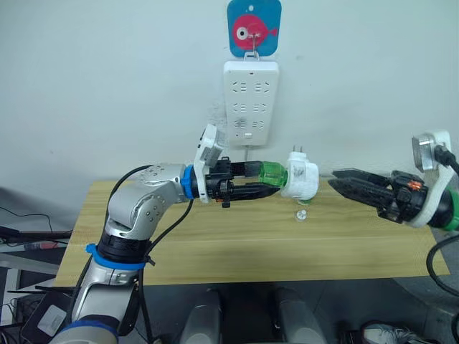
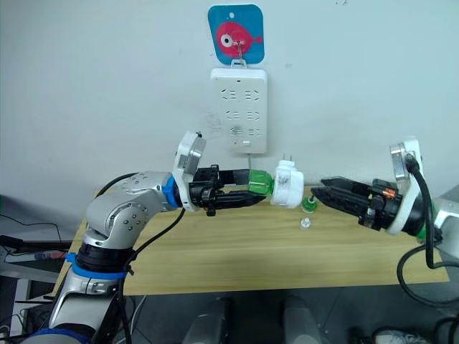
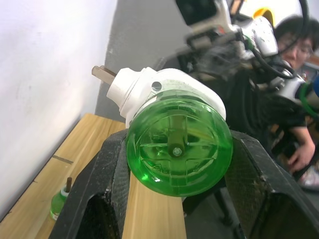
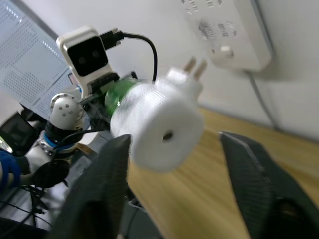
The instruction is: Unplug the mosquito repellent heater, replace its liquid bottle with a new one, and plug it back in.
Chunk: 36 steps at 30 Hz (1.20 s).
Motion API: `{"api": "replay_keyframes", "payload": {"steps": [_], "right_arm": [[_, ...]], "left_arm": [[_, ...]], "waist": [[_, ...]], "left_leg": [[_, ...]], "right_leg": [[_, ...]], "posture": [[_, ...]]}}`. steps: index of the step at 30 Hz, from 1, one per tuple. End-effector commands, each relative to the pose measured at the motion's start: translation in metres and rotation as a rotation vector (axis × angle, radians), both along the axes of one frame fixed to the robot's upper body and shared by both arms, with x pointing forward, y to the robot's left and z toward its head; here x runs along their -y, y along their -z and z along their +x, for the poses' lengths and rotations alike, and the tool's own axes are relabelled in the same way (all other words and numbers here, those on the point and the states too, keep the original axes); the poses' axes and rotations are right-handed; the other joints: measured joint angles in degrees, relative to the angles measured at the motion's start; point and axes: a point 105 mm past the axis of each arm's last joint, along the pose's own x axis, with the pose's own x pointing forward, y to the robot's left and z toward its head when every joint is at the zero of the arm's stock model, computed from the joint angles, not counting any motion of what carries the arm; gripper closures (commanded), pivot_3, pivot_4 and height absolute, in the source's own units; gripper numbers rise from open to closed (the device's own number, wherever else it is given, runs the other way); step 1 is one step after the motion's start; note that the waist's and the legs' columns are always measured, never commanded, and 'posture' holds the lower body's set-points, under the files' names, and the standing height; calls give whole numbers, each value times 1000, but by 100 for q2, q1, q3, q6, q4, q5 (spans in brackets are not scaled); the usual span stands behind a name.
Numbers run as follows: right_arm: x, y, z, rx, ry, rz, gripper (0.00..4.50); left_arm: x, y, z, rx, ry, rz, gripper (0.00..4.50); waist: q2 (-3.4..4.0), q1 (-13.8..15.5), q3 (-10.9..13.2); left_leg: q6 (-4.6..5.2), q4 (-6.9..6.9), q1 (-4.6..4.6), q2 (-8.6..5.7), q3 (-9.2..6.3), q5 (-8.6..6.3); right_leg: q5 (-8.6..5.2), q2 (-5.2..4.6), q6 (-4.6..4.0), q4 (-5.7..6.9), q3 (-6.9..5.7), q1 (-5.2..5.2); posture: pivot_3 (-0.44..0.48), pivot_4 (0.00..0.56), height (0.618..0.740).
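Left gripper [image 1: 269, 182] clamps the green translucent liquid bottle [image 1: 272, 174] of the small white rounded heater [image 1: 300, 178], mid-frame above the wooden surface [image 1: 237, 244]; right gripper [image 1: 337, 179], fingers apart, sits just beside it.

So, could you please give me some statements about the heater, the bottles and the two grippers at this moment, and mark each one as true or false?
1. The mosquito repellent heater is plugged into the power strip. False: it is held in the air below the strip, prongs pointing up and free.
2. The left gripper is closed on the green bottle attached to the heater. True.
3. The right gripper is clamped on the heater. False: its fingers are open and stop short of the heater.
4. A second green bottle stands on the wooden table. True.
5. A small clear cap lies on the table. True.
6. The power strip lies flat on the table. False: it hangs on the wall.
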Motion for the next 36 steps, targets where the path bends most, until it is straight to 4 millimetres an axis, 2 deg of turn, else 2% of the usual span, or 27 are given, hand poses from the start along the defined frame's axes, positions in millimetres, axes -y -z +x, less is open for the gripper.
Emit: {"api": "replay_keyframes", "payload": {"steps": [1, 2, 10, 17, 31, 34, 36], "right_arm": [[-6, -8, -11, -44, -26, 112, 318], [-9, -6, -12, -70, -30, 132, 6], [-25, 1, -6, -158, -74, 365, 0], [-41, 1, -7, -163, -124, 409, 0], [-53, -2, -4, -165, -180, 415, 0], [-56, -1, -4, -172, -185, 413, 616], [-56, 0, -5, -180, -190, 398, 1258]], "left_arm": [[0, -16, -6, 16, 34, -42, 2166], [0, -17, -6, 9, 40, -44, 2166], [-2, -21, -11, -34, 71, -52, 2166], [-3, -23, -14, -58, 87, -67, 2166], [-7, -17, -20, -68, 113, -47, 2166], [-6, -14, -22, -58, 124, -36, 2166], [-5, -11, -26, -48, 137, -23, 2166]], "waist": [[1, -10, 0], [3, -21, -2], [2, -74, -6], [8, -98, -12], [10, -101, -17], [10, -101, -17], [11, -105, -17]], "left_leg": [[0, 0, 0, 0, 1, 0], [-1, 0, 0, 0, 2, 0], [-13, -1, 1, 2, 0, 7], [-19, -1, 1, 1, -1, 11], [-19, -2, 1, 0, -3, 11], [-18, -2, 1, 1, -3, 10], [-18, -2, 2, 1, -3, 10]], "right_leg": [[0, 0, 0, 0, 0, 0], [0, 0, 0, 0, 1, 0], [0, 4, 0, -1, 1, 1], [0, 3, 0, -1, 2, 0], [0, 3, 0, -1, 2, -1], [0, 3, 0, -1, 1, -1], [0, 3, 0, -1, 2, -1]], "posture": [[-51, 177, 732], [-51, 177, 732], [-36, 177, 732], [-32, 178, 732], [-21, 181, 732], [-19, 182, 732], [-18, 182, 732]]}}
